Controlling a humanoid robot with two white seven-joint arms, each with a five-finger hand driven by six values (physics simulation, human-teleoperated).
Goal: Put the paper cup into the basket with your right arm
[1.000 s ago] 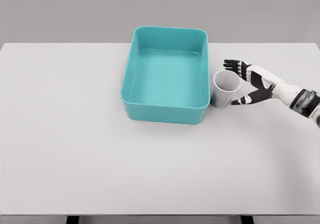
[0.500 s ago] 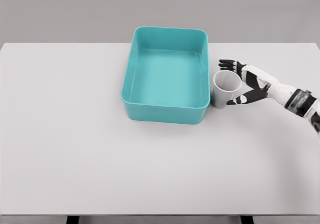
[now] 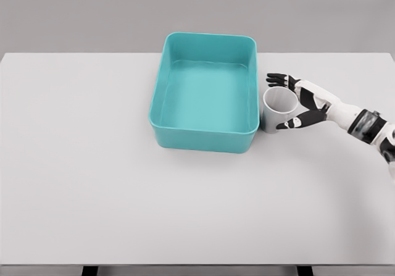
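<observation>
A white paper cup (image 3: 276,108) stands upright on the table, touching the right wall of the teal basket (image 3: 203,137). The basket holds nothing. My right hand (image 3: 282,102) reaches in from the right and brackets the cup: fingers (image 3: 278,78) spread behind its rim, thumb (image 3: 290,124) in front near its base. The hand is open around the cup; whether it touches the cup I cannot tell. The left arm is out of view.
The white table (image 3: 92,177) stretches wide to the left and in front of the basket. Its far edge runs just behind the basket's back wall.
My right hand has slid leftward toward the cup, so fingers and thumb now reach around its sides. The cup and basket have not moved.
</observation>
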